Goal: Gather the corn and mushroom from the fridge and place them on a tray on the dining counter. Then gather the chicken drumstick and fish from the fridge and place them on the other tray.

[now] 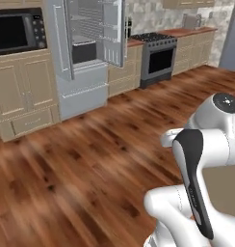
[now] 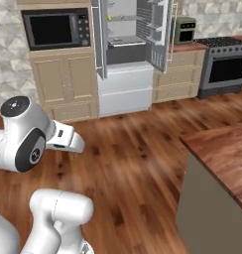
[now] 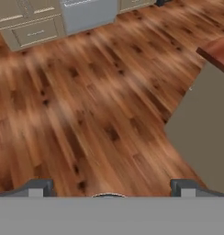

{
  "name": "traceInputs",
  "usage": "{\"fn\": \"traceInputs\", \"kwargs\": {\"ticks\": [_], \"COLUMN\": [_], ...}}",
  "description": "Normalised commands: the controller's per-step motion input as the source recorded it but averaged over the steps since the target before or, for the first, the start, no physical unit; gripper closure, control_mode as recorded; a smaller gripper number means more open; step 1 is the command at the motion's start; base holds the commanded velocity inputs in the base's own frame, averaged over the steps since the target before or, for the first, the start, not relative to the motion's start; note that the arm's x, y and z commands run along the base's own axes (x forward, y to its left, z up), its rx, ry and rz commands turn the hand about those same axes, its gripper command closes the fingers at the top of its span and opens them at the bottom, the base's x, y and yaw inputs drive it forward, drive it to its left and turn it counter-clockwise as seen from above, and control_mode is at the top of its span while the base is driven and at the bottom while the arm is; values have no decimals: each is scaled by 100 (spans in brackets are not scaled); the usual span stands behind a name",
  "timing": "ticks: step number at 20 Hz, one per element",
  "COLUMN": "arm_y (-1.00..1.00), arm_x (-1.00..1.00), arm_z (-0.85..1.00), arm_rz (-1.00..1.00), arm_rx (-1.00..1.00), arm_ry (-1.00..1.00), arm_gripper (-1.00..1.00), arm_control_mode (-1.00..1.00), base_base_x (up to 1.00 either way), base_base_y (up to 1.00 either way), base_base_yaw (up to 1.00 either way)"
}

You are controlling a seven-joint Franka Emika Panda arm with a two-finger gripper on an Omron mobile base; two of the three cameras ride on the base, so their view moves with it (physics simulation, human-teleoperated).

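The fridge [image 1: 90, 46] stands across the wooden floor with its upper doors swung open; it also appears in the right base view [image 2: 127, 49]. Its shelves are too far off for me to make out the corn, mushroom, chicken drumstick or fish. A tiny yellow speck [image 2: 109, 17] sits high inside, too small to name. My gripper [image 3: 111, 189] hangs open over bare floor, fingertips [image 3: 38, 188] wide apart with nothing between them. The dining counter [image 2: 222, 149] with its brown wooden top is close on my right, and its corner [image 3: 218, 50] shows in the hand view. Both trays are out of view.
A built-in microwave [image 2: 56, 29] sits above beige cabinets [image 2: 63, 84] left of the fridge. A stove [image 2: 224, 67] and a toaster oven [image 2: 184, 30] stand to its right. Open wooden floor [image 1: 81, 159] stretches between me and the fridge.
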Motion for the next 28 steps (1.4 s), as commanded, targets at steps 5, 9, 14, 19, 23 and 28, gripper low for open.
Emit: {"fn": "traceInputs", "kwargs": {"ticks": [5, 9, 14, 19, 23, 28], "arm_y": [0, 0, 0, 0, 0, 0], "arm_x": [0, 0, 0, 0, 0, 0], "arm_z": [0, 0, 0, 0, 0, 0], "arm_rz": [0, 0, 0, 0, 0, 0], "arm_rx": [0, 0, 0, 0, 0, 0], "arm_ry": [0, 0, 0, 0, 0, 0], "arm_gripper": [-100, -100, -100, -100, -100, -100], "arm_control_mode": [100, 100, 100, 100, 100, 100], "base_base_x": [100, 100, 100, 100, 100, 100], "base_base_y": [0, 14, 35, 49, 32, -5], "base_base_yaw": [-43, -30, -22, -17, -15, -3]}}
